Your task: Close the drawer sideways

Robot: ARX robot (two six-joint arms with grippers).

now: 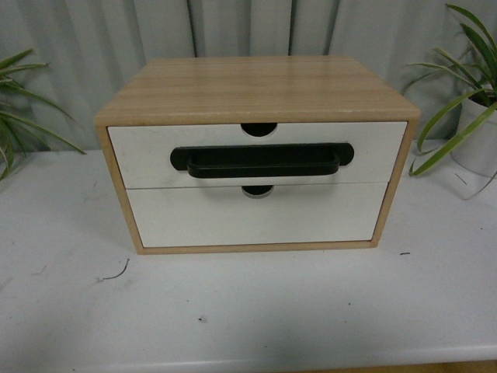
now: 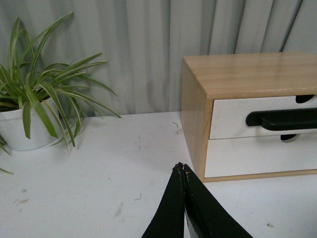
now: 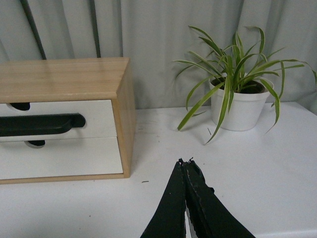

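The drawer [image 1: 140, 155] is the upper one in a wooden cabinet [image 1: 256, 85]. It has a white front, a long black bar handle [image 1: 260, 161] and a semicircular notch in its top edge. Its front looks about level with the cabinet's front edge. Neither gripper shows in the front view. My left gripper [image 2: 181, 167] is shut and empty, over the table left of the cabinet [image 2: 195, 114] and short of its front corner. My right gripper [image 3: 184, 162] is shut and empty, over the table right of the cabinet [image 3: 126, 114]. The handle also shows in both wrist views [image 2: 282, 119] [image 3: 39, 124].
A white drawer without a handle [image 1: 256, 221] sits below. The cabinet stands on a white table [image 1: 248, 311]. A potted plant in a white pot [image 3: 242, 109] stands to its right and another [image 2: 25, 129] to its left. A grey curtain hangs behind.
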